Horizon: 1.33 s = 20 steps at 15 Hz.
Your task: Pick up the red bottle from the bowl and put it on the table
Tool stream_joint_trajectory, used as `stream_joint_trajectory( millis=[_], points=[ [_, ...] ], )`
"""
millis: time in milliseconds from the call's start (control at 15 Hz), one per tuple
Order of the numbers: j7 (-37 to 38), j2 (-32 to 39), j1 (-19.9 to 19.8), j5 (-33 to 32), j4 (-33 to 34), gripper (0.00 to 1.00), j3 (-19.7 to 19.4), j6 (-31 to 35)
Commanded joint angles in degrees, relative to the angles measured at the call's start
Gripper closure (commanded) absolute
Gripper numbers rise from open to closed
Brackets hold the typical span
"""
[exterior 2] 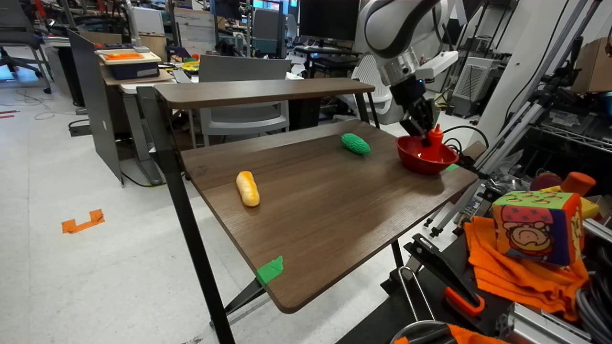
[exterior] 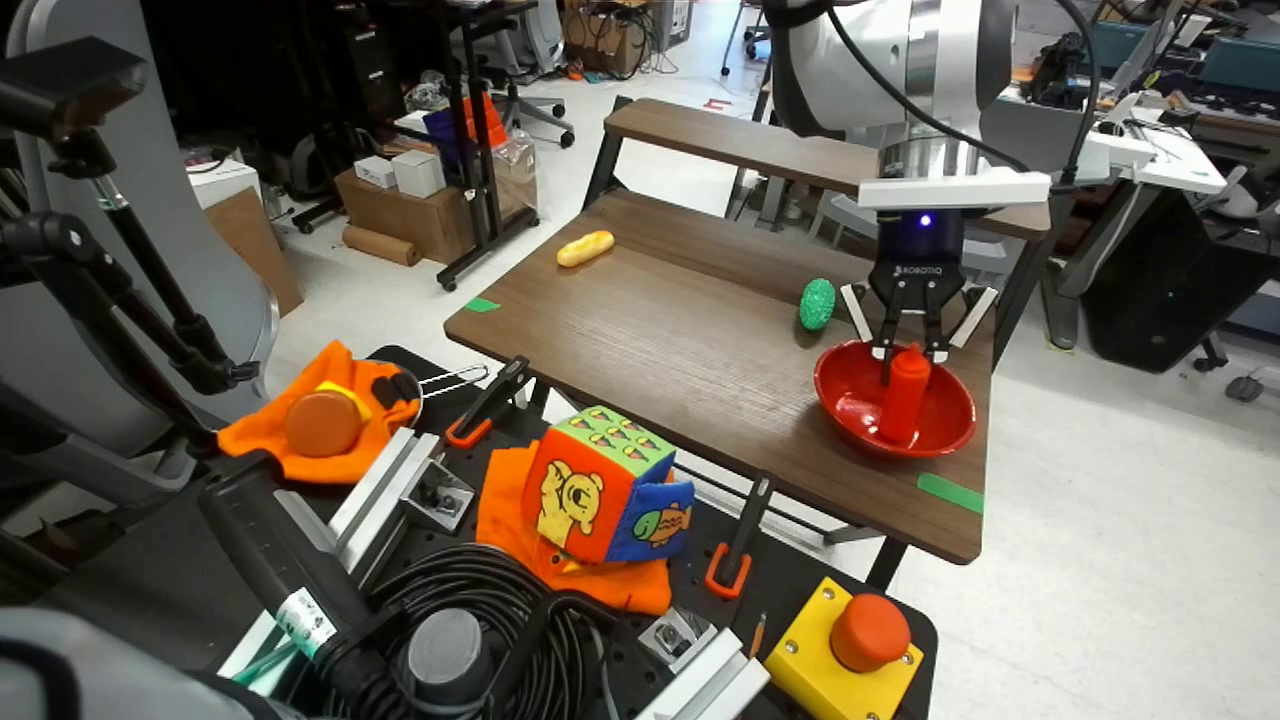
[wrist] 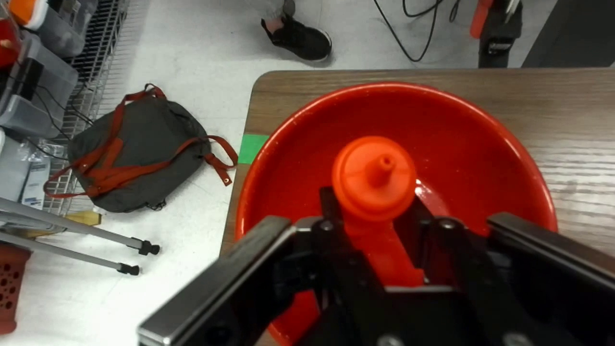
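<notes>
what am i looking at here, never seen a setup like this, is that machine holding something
The machine is a robot arm with a two-fingered gripper at its end. Two pictures come from cameras standing away from the arm; the third comes from one riding on it, looking down. On the brown table are a red bowl, a bumpy green object and a yellow bread-like piece. A red bottle is inside the bowl, with the fingers on either side of it. Whether they are squeezing it, I can't tell.
</notes>
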Motion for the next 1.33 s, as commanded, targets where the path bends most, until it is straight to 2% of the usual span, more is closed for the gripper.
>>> stream_joint_trajectory(
  millis=[0, 200, 733, 933, 1267],
  points=[
    [-0.97, 0.80, 0.99, -2.42, 2.91, 0.94, -0.46, -5.05],
    [-2.91, -3.49, 0.46, -1.61, 0.07, 0.92, 1.30, -2.88],
    [-7.12, -18.23, 1.10, 0.87, -13.68, 0.92, 7.63, 8.16],
    [-8.19, -20.01, 2.19, 0.73, -17.24, 0.92, 9.23, 10.05],
    [-11.15, -17.79, 3.55, 1.10, -18.47, 0.92, 10.74, 9.66]
  ],
)
